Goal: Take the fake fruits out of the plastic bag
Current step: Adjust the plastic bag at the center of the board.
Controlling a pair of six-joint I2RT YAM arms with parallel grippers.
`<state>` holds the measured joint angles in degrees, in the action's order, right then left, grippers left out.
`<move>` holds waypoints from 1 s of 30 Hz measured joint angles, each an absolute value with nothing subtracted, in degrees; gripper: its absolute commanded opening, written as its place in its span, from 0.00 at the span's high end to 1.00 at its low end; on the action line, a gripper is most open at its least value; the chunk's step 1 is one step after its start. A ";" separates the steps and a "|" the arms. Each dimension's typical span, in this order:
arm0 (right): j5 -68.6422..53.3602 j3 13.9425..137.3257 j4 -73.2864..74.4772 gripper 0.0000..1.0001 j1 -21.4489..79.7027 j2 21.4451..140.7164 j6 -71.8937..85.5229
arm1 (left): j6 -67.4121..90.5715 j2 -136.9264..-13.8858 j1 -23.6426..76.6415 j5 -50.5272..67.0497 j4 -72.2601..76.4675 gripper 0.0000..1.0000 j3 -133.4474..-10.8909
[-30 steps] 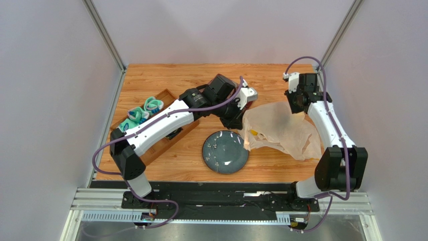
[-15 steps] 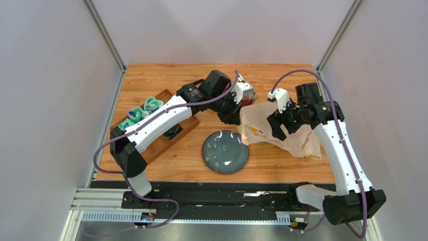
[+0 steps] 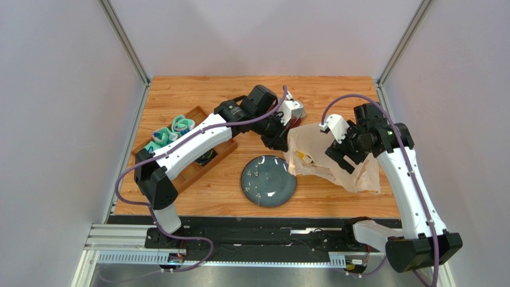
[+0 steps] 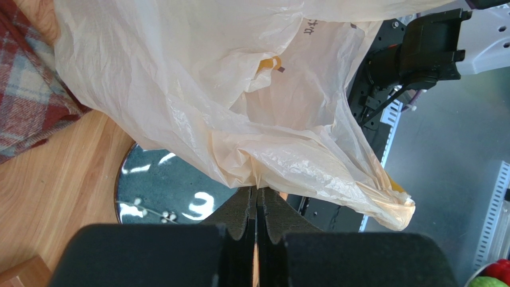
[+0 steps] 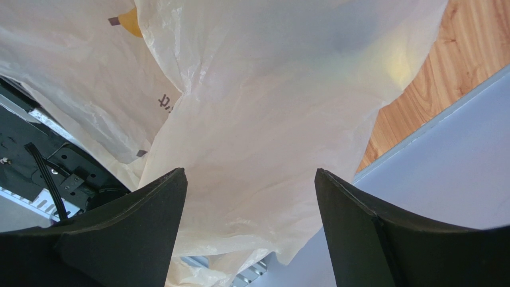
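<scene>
The plastic bag (image 3: 326,152) lies crumpled on the right side of the table, beige and translucent. My left gripper (image 3: 286,128) is shut on a fold of its left edge (image 4: 257,191) and holds that edge up above the plate. Just above the bag's middle, my right gripper (image 3: 339,158) hangs open, with bag film (image 5: 251,107) spread under its wide jaws (image 5: 250,173). A faint yellowish patch (image 5: 398,66) glows through the film. Small red and green fruit pieces (image 4: 494,274) peek in at the corner of the left wrist view; the other fake fruits are hidden.
A dark blue-grey plate (image 3: 269,180) sits left of the bag. A wooden tray (image 3: 191,119) with teal and black coils stands at the left, under my left arm. A red plaid cloth (image 4: 30,89) lies behind the bag. The right wall is close.
My right arm has swung from the back right corner to over the bag and its jaws have opened wide. My left gripper has shifted slightly back, still pinching the bag.
</scene>
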<state>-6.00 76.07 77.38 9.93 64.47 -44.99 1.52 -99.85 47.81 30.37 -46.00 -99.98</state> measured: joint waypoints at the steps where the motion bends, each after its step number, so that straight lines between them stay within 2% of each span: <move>1: -5.82 76.09 77.34 0.14 9.93 65.43 -45.12 | 1.52 -100.31 47.81 30.35 -46.06 1.00 -100.25; 5: -4.91 75.83 77.21 0.13 9.93 68.62 -46.26 | 1.28 -101.97 47.81 30.00 -46.04 1.00 -101.10; 12: -8.78 72.34 77.21 0.14 8.54 67.07 -48.66 | 0.69 -102.45 47.79 28.99 -46.02 1.00 -101.10; 19: -11.99 60.73 77.28 0.19 8.82 62.89 -49.56 | 0.69 -102.56 46.76 28.38 -46.02 1.00 -101.21; 22: -9.47 57.10 77.47 0.39 8.86 62.92 -48.69 | 0.69 -103.02 46.26 28.40 -45.95 1.00 -101.91; 23: -8.43 56.71 77.60 0.55 8.86 62.94 -48.10 | 0.69 -103.22 46.06 28.40 -45.95 1.00 -102.10; 25: -6.81 56.71 77.52 0.69 8.86 62.94 -47.20 | 0.69 -103.53 45.91 28.42 -46.00 1.00 -102.48; 26: -5.96 56.97 77.62 0.79 8.86 62.96 -46.70 | 0.69 -103.70 45.78 28.42 -45.98 1.00 -102.72; 28: -4.51 58.76 78.00 0.85 8.84 63.75 -46.37 | 0.69 -104.09 45.45 28.42 -46.04 1.00 -103.13; 30: -3.75 63.35 78.85 0.97 8.43 65.63 -46.44 | 0.43 -104.81 45.06 28.49 -46.33 1.00 -104.47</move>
